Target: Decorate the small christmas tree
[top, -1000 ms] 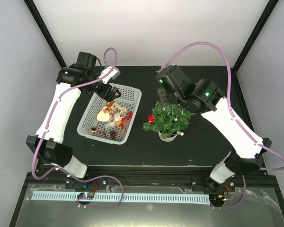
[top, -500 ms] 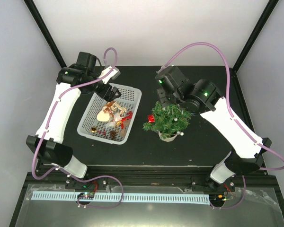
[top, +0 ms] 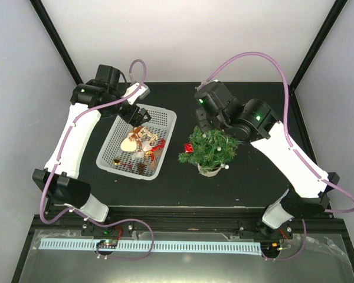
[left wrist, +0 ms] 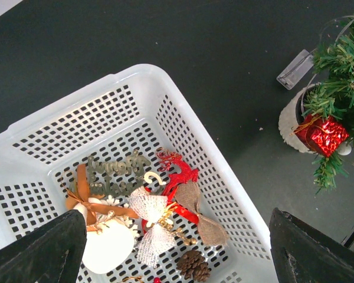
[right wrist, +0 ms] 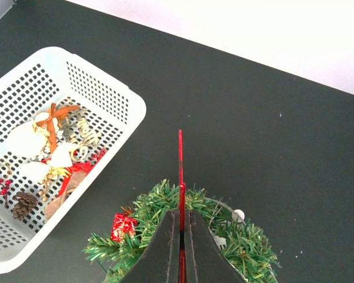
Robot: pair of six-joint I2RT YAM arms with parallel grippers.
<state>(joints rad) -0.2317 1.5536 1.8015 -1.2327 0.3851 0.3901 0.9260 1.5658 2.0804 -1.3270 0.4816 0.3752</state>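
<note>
**Small christmas tree** (top: 210,150): stands upright in its whitish pot (top: 209,170) near the middle of the table (top: 253,186), a little toward the right edge. A red foil gift ornament (left wrist: 321,131) already hangs on the side facing the left edge. A white bead (right wrist: 239,215) sits among the needles.

**Right gripper** (right wrist: 180,217): poised directly over the treetop, jaws pressed together on a thin red ornament (right wrist: 180,159) seen edge-on (its shape cannot be read from this angle). Holding it by one end probably leaves the rest free to be lowered into the branches.

**White mesh basket** (left wrist: 183,118): sits just beside the tree on the left-edge side, apart from the pot. This puts the supplies under the left arm and close to the tree. It holds a red reindeer (left wrist: 176,172), a burlap bow (left wrist: 200,218), a pine cone (left wrist: 193,265), gold lettering (left wrist: 115,171) and several pale pieces.

**Left gripper** (top: 139,118): hovers over the basket's far end with jaws spread wide. Its fingers (left wrist: 50,250) are empty and frame the heap, a stance suited to descending on the next piece.

**Judged stage**: one ornament hung, a second about to be placed.
</note>
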